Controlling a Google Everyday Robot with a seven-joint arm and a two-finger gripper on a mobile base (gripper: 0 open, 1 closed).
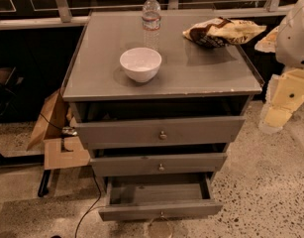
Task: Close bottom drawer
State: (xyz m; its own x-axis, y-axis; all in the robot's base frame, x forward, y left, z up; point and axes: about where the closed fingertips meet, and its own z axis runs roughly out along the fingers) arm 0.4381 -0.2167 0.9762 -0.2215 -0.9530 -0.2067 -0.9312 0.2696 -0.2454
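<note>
The grey cabinet has three stacked drawers, all partly open. The bottom drawer is pulled out the farthest, and its inside looks empty. Its small round knob sits at the centre of the low front. The mid drawer and the top drawer stand out only a little. My arm comes in at the right edge. The gripper seems to be at the arm's lower end, beside the cabinet's right side but higher than its top, well apart from the bottom drawer.
On the cabinet top stand a white bowl, a water bottle and a chip bag. Cardboard and a black cable lie on the speckled floor to the left. A railing runs behind.
</note>
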